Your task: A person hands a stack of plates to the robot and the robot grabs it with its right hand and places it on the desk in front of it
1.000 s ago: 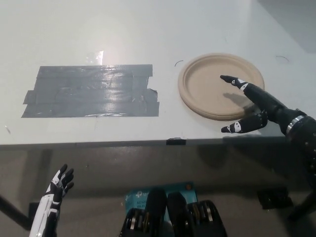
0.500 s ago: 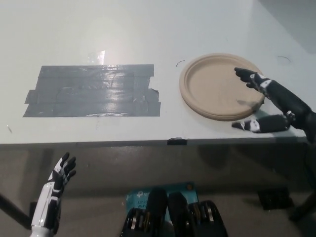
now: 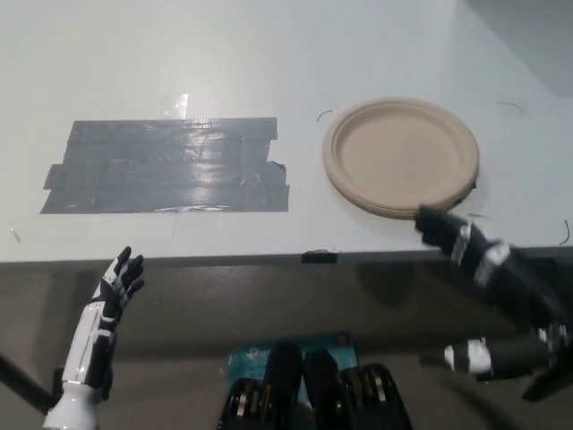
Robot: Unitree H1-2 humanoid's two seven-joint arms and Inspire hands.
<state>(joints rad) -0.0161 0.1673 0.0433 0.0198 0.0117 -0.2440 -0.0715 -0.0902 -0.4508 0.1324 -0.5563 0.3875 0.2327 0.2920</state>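
White desk (image 3: 179,54) with plates (image 3: 400,167), tape (image 3: 166,166)

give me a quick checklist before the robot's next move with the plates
1. Stack of plates lies flat on the desk: ok.
2. Right robot hand holds nothing, fingers apart: ok.
3. Right robot hand off the plates, at the desk's near edge: ok.
4. Left robot hand open, low below the desk edge: ok.
5. Plates apart from the grey tape patch: ok.
6. How many plates are in the stack: cannot tell.
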